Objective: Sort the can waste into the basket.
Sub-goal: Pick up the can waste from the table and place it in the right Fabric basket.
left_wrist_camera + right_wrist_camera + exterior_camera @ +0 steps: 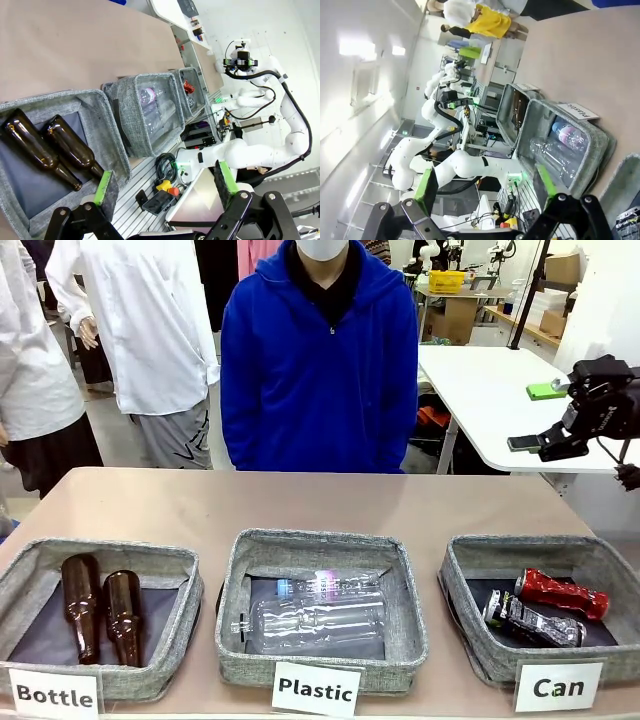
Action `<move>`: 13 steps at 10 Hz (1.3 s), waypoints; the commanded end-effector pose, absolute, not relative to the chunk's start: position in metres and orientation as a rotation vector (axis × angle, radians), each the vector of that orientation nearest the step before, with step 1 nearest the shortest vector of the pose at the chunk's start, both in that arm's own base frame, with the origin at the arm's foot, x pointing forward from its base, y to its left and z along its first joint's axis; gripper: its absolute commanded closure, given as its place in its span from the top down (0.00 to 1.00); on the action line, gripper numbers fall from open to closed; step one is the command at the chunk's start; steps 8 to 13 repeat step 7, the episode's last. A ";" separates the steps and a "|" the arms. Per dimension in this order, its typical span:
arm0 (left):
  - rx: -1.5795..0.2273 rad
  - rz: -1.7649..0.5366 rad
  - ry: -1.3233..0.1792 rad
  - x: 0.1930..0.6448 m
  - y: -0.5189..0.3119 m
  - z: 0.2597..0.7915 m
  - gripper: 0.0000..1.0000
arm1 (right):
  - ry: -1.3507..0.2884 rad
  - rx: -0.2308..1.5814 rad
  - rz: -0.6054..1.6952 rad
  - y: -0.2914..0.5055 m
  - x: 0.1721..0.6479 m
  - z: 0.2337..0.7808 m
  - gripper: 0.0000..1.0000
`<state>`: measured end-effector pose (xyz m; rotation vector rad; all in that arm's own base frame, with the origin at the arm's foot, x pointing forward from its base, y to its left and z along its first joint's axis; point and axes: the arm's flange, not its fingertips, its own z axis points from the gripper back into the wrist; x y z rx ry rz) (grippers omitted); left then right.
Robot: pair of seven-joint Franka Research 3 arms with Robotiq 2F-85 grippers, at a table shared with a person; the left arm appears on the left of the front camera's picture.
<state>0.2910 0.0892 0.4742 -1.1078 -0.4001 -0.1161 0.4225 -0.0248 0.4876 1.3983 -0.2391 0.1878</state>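
Red can (561, 593) and black can (533, 621) lie side by side, prob. touching, inside the "Can" basket (470, 642) at the tabletop's (300, 505) right. Left end effector (165, 192) and right end effector (487, 184) both w/ fingers spread wide, nothing between them.

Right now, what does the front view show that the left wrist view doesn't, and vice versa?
Front only: all three white labels and the person in a blue jacket. Left wrist only: the open left gripper with nothing between its green pads. Both: the black printed can beside the shiny red can in the grey woven basket labelled Can, two brown glass bottles, the clear plastic bottles, and the raised right gripper.
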 end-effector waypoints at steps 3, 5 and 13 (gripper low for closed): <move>-1.123 -0.103 -0.411 0.291 0.087 0.476 1.00 | -0.250 1.395 0.213 -0.030 0.426 0.489 1.00; -1.123 -0.103 -0.411 0.291 0.087 0.476 1.00 | -0.250 1.395 0.213 -0.030 0.426 0.489 1.00; -1.123 -0.103 -0.411 0.291 0.087 0.476 1.00 | -0.250 1.395 0.213 -0.030 0.426 0.489 1.00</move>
